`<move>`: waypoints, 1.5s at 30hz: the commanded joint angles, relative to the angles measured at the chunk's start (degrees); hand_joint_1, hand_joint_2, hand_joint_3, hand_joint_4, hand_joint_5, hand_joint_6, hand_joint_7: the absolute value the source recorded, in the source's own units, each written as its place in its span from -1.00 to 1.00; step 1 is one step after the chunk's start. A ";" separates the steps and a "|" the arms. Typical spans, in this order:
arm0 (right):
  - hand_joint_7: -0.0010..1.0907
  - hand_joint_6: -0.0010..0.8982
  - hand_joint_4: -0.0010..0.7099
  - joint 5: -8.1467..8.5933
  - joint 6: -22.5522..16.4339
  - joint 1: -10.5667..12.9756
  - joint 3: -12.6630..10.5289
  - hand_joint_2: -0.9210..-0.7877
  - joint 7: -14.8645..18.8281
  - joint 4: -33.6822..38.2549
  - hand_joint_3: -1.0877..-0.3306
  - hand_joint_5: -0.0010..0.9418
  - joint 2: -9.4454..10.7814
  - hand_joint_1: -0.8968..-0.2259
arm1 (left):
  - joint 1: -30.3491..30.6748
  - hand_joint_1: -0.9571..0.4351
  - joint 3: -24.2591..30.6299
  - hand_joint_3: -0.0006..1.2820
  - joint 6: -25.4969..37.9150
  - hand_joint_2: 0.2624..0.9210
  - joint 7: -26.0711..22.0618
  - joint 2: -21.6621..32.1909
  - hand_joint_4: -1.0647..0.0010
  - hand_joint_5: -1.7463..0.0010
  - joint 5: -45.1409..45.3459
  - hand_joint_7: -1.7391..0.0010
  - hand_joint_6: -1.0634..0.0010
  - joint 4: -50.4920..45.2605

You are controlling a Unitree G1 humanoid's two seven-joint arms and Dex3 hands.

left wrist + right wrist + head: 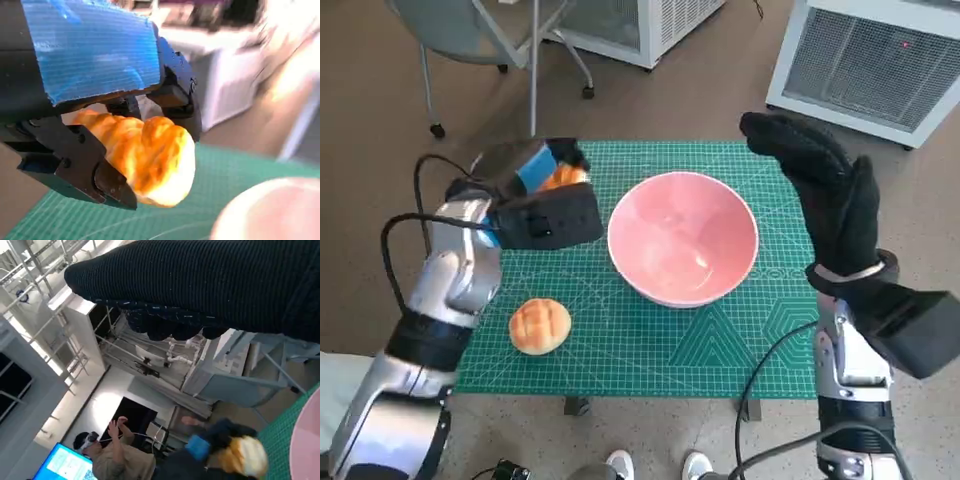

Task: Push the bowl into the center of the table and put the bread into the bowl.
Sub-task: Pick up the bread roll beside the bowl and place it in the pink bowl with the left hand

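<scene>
Bread lifted, bowl waiting mid-counter.
Left robot hand grips 1 bread piece; next, carry it over the bowl and release. Right robot hand hovers, fingers apart, holding nothing.

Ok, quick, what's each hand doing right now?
Left hand: holding a bread.
Right hand: open, holding nothing, raised beside the bowl.

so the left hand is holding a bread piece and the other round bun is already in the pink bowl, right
Not quite. The left hand does hold a bread piece, but the round bun lies on the green mat, beside the pink bowl, as the head view shows.
</scene>
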 commanded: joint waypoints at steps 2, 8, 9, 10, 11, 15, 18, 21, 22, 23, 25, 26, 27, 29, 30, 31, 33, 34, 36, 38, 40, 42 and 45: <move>-0.18 -1.00 -0.74 0.07 1.48 2.42 -0.48 -1.00 0.21 0.32 -0.04 -1.00 -0.26 -0.34 | 2.76 0.38 5.35 -0.87 -0.71 0.85 0.42 -0.29 -0.50 -0.34 -2.86 -0.10 -0.34 -15.54; -0.18 -1.00 -0.74 -0.18 1.64 2.62 -0.45 -1.00 -0.08 0.16 -0.02 -1.00 -0.08 -0.34 | 3.31 0.38 4.06 -0.90 -3.82 0.85 2.30 -3.02 -0.51 -0.33 -2.91 -0.05 -0.41 -18.07; -0.18 -1.00 -0.74 -0.24 1.63 2.56 -0.48 -1.00 -0.11 0.32 -0.02 -1.00 -0.02 -0.34 | 3.08 0.38 3.36 -0.90 -4.41 0.85 2.13 -3.45 -0.50 -0.34 -2.73 -0.05 -0.42 -18.16; -0.18 -1.00 -0.74 -0.28 1.63 2.53 -0.49 -1.00 -0.14 0.44 -0.01 -1.00 0.02 -0.34 | 2.94 0.38 2.92 -0.90 -4.85 0.85 1.99 -3.77 -0.50 -0.34 -2.59 -0.04 -0.42 -18.22; -0.17 -1.00 -0.74 -0.34 1.62 2.51 -0.50 -1.00 -0.19 0.51 0.00 -1.00 0.07 -0.35 | 2.65 0.38 2.17 -0.90 -5.29 0.86 1.74 -4.20 -0.49 -0.35 -2.26 -0.03 -0.43 -18.07; -0.15 -1.00 -0.74 -0.74 1.54 2.64 -0.34 -1.00 -0.48 0.37 0.02 -1.00 0.30 -0.36 | 1.82 0.38 -0.56 -0.91 -7.55 0.89 1.46 -6.01 -0.48 -0.34 -1.43 -0.09 -0.38 -16.15; -0.15 -1.00 -0.74 -1.13 1.56 2.72 -0.17 -1.00 -0.82 0.15 0.02 -1.00 0.46 -0.36 | 1.78 0.38 -2.43 -0.93 -11.80 0.91 2.64 -7.70 -0.48 -0.29 -2.21 -0.18 -0.32 -12.74; -0.14 -1.00 -0.74 -1.37 1.53 2.73 -0.17 -1.00 -0.94 0.32 0.02 -1.00 0.40 -0.36 | 1.44 0.38 -5.48 -0.93 -15.74 0.93 4.38 -9.57 -0.49 -0.26 -0.70 -0.23 -0.29 -8.25; -0.14 -1.00 -0.74 -1.42 1.51 2.82 -0.18 -1.00 -0.97 0.27 0.03 -1.00 0.36 -0.36 | 1.08 0.38 -6.44 -0.93 -16.85 0.93 4.95 -10.20 -0.49 -0.25 -0.11 -0.24 -0.28 -6.28; -0.14 -1.00 -0.74 -1.47 1.52 2.90 -0.17 -1.00 -1.00 0.19 0.03 -1.00 0.34 -0.36 | 0.82 0.38 -6.94 -0.93 -17.57 0.93 5.32 -10.55 -0.49 -0.24 0.21 -0.25 -0.27 -5.00; -0.14 -1.00 -0.73 -1.45 1.51 2.99 -0.27 -1.00 -0.91 0.18 0.03 -0.99 0.25 -0.36 | 0.09 0.38 -7.73 -0.94 -18.94 0.94 5.81 -11.27 -0.49 -0.24 0.72 -0.25 -0.26 -1.98; -0.14 -1.00 -0.73 -1.46 1.47 3.06 -0.34 -1.00 -0.84 0.15 0.03 -0.99 0.17 -0.37 | -0.34 0.38 -8.15 -0.94 -19.42 0.94 5.91 -11.73 -0.49 -0.24 0.97 -0.25 -0.26 -0.24; -0.14 -1.00 -0.73 -1.48 1.44 3.11 -0.39 -1.00 -0.80 0.11 0.03 -0.99 0.13 -0.37 | -0.64 0.38 -8.40 -0.94 -19.83 0.94 5.99 -12.06 -0.49 -0.24 1.15 -0.25 -0.26 1.02; -0.14 -1.00 -0.73 -1.51 1.45 3.20 -0.46 -1.00 -0.76 -0.01 0.03 -0.99 0.02 -0.37 | -1.19 0.38 -8.84 -0.94 -20.29 0.94 5.96 -12.73 -0.48 -0.25 1.41 -0.25 -0.26 3.32; -0.14 -1.00 -0.73 -1.50 1.49 3.25 -0.50 -1.00 -0.74 -0.07 0.03 -0.99 -0.05 -0.37 | -1.37 0.38 -8.97 -0.94 -20.40 0.94 5.87 -13.00 -0.48 -0.25 1.45 -0.25 -0.26 4.31; -0.14 -1.00 -0.73 -1.48 1.52 3.27 -0.53 -1.00 -0.74 -0.13 0.03 -0.99 -0.09 -0.38 | -1.51 0.38 -9.03 -0.94 -20.53 0.95 5.82 -13.20 -0.48 -0.25 1.49 -0.25 -0.26 5.02; -0.14 -1.00 -0.73 -1.45 1.53 3.36 -0.67 -1.00 -0.69 -0.15 0.03 -0.99 -0.21 -0.38 | -1.71 0.38 -9.15 -0.94 -20.59 0.95 5.48 -13.53 -0.48 -0.25 1.45 -0.25 -0.26 6.45; -0.13 -1.00 -0.73 -1.39 1.50 3.40 -0.75 -1.00 -0.62 -0.09 0.03 -0.99 -0.25 -0.38 | -1.77 0.38 -9.18 -0.94 -20.50 0.95 5.20 -13.71 -0.48 -0.25 1.37 -0.25 -0.26 6.98; -0.13 -1.00 -0.73 -1.31 1.45 3.47 -0.86 -1.00 -0.53 0.04 0.04 -0.99 -0.28 -0.39 | -1.81 0.38 -9.14 -0.95 -20.37 0.96 4.77 -14.01 -0.46 -0.26 1.25 -0.26 -0.25 7.68; -0.13 -1.00 -0.73 -1.24 1.42 3.49 -0.96 -1.00 -0.46 0.23 0.04 -0.99 -0.29 -0.40 | -1.76 0.38 -9.09 -0.95 -20.41 0.97 4.49 -14.26 -0.45 -0.27 1.06 -0.26 -0.24 8.28; -0.13 -1.00 -0.73 -1.19 1.42 3.49 -1.04 -1.00 -0.43 0.37 0.05 -0.99 -0.28 -0.41 | -1.67 0.38 -9.04 -0.95 -20.54 0.98 4.26 -14.39 -0.44 -0.27 0.85 -0.27 -0.24 8.68; -0.13 -1.00 -0.73 -1.15 1.41 3.50 -1.08 -1.00 -0.41 0.42 0.06 -0.99 -0.27 -0.41 | -1.64 0.38 -9.01 -0.95 -20.59 0.99 3.93 -14.43 -0.43 -0.28 0.70 -0.27 -0.23 8.85; -0.13 -1.00 -0.73 -1.17 1.50 3.52 -1.08 -1.00 -0.51 0.35 0.06 -0.99 -0.22 -0.42 | -1.61 0.38 -8.77 -0.94 -20.83 0.99 3.47 -14.46 -0.40 -0.31 0.24 -0.29 -0.20 9.02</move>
